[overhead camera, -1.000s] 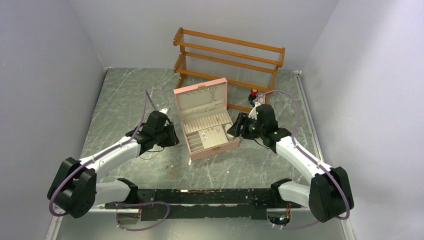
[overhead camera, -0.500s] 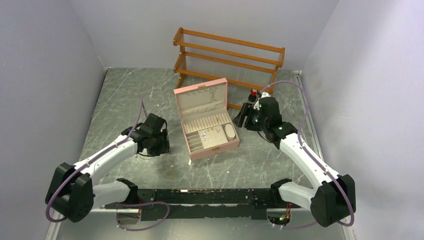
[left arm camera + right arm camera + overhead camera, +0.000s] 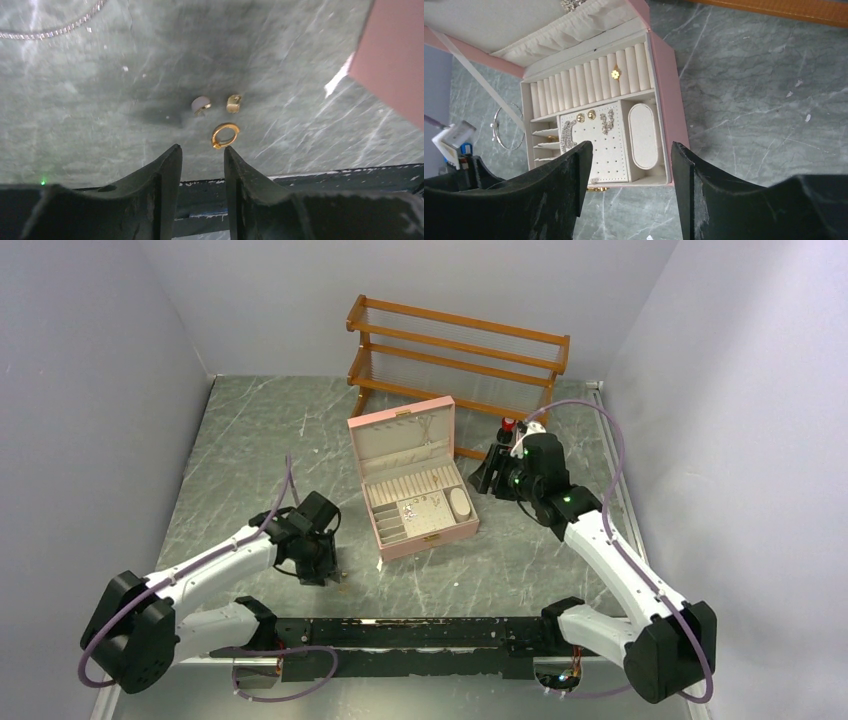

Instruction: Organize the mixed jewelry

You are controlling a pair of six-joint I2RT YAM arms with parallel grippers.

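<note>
1. Three small pieces lie loose on the surface (image 3: 250, 440) just ahead of the left end effector (image 3: 201, 150). A gold ring (image 3: 225, 135) is nearest its tips, with a small gold bit (image 3: 233, 103) and a white-topped stud (image 3: 201, 105) a little beyond. All three are near one another but apart.
2. The left end effector's jaws are parted by a narrow gap with nothing between them. It hangs low over the near strip of the surface, close to the black rail (image 3: 310, 175) along the near edge.
3. A thin silvery chain (image 3: 50, 32) lies well apart from that cluster, on bare stone at the top left of the left wrist view.
4. The pink box (image 3: 415, 490) stands open mid-surface with its lid upright at the back. One corner comes into the left wrist view, near the ring but not touching it.
5. The right end effector (image 3: 631, 147) is spread wide and empty, beside the box's right wall.
6. Inside the box, a gold flower stud (image 3: 615, 74) sits among the ring rolls. Gold studs and silvery pieces rest on the perforated panel (image 3: 599, 150), and an oval cushion (image 3: 643, 135) fills the right compartment.
7. A wooden rack (image 3: 455, 350) stands along the back wall behind the box. A small red-and-black bottle sits between its foot and the right arm.
8. Bare stone lies open left of the box and at the right front.
</note>
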